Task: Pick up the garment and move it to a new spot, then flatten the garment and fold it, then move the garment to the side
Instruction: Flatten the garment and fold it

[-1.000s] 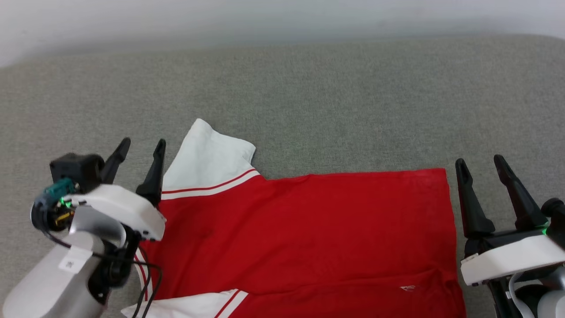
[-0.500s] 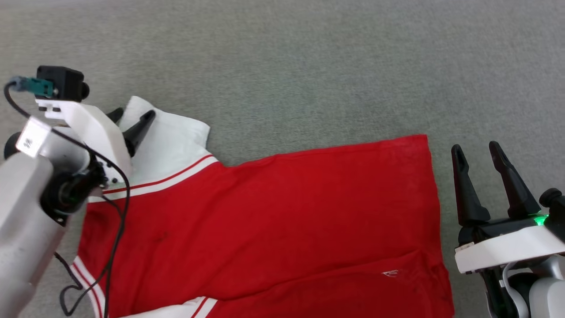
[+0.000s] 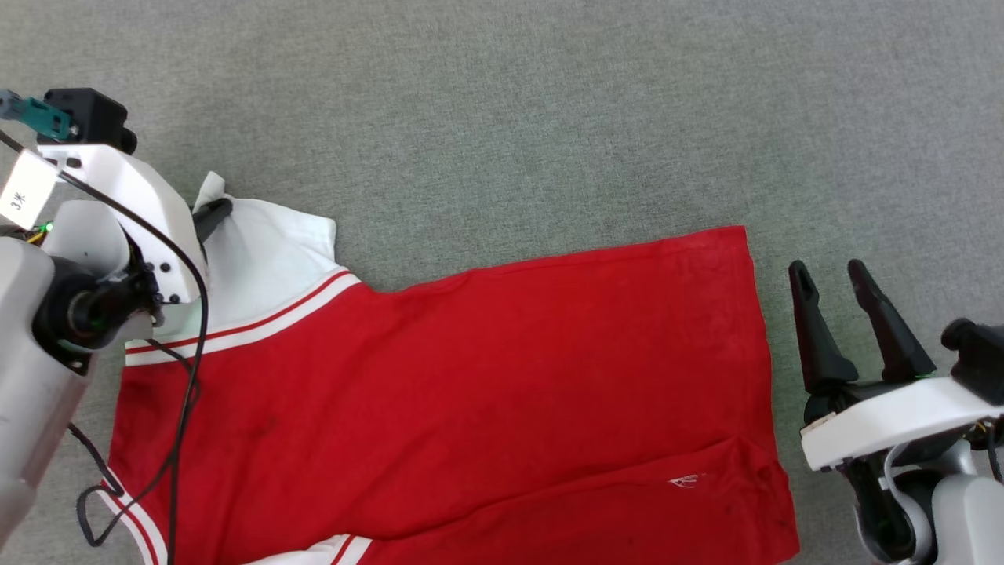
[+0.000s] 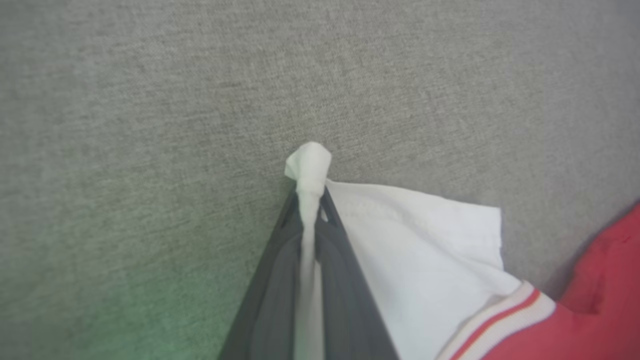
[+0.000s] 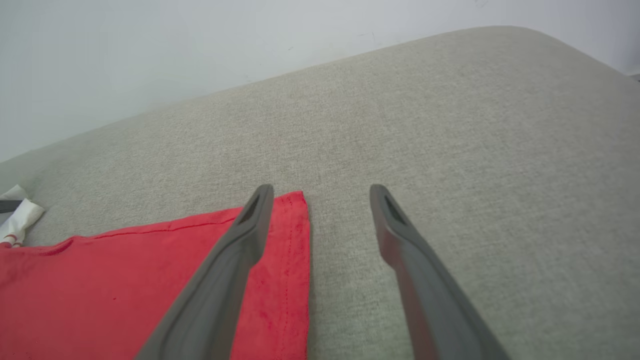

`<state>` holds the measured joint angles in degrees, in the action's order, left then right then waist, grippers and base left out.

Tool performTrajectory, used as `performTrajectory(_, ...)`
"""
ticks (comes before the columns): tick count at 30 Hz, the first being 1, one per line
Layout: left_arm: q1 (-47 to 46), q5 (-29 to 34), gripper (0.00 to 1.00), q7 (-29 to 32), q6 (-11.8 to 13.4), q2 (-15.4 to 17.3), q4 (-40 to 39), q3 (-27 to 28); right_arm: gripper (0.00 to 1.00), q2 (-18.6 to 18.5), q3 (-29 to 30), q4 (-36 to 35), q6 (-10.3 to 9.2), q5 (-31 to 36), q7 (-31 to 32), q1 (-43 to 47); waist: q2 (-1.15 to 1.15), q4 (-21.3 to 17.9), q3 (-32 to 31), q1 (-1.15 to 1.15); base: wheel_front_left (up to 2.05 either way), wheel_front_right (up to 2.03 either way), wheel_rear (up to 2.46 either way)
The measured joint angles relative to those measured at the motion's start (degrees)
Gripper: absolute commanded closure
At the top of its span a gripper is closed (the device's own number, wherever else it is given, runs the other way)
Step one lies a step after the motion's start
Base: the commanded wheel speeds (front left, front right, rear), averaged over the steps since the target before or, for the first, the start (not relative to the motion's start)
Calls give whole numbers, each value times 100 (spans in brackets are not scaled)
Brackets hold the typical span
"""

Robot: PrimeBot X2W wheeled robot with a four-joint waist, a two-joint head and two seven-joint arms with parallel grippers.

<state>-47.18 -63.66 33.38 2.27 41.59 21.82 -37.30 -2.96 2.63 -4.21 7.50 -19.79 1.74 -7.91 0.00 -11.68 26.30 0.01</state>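
The left arm [image 3: 31,392] reaches forward along the left side with its wrist turned inward. The left gripper [image 3: 213,212] has its fingers [image 4: 280,280] pressed together on a white corner of the garment [image 3: 471,377]. The right gripper [image 3: 827,271] sits low on the right, its fingers spread apart, pointing forward and holding nothing.

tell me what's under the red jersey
The garment lies spread on the grey upholstered surface, which shows beyond its edges. Anything directly beneath the cloth is covered. The left gripper pinches its white sleeve corner.
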Motion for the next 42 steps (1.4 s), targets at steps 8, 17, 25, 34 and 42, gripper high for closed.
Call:
performTrajectory(8, 65, 320, 100, -822, -25, -256, -136, -7, 0, -716, 20, 812, 0, -673, 1339, -609, 0, 234, -189, 0, 0, 0, 0)
performTrajectory(17, 57, 619, 100, -1198, -24, -358, -580, -112, 0, -1422, -626, 1270, 0, -1044, 2846, -1336, 0, 650, -314, 0, 0, 0, 0)
performTrajectory(25, 121, 644, 100, -1241, -5, -363, -758, -143, 0, -1601, -1047, 1813, -1, -1267, 4184, -1751, 0, 835, -241, -1, 0, 0, 0)
performTrajectory(34, 179, 645, 100, -1423, 19, -339, -766, -105, 100, -1639, -1093, 1818, 0, -1396, 4445, -2011, 0, 877, -267, -1, 0, 0, 0)
performTrajectory(42, 444, 710, 100, -1960, 52, -339, -735, 9, 100, -1640, -535, 1410, 3, -1236, 3961, -1779, 0, 929, -650, -1, 0, 0, 0)
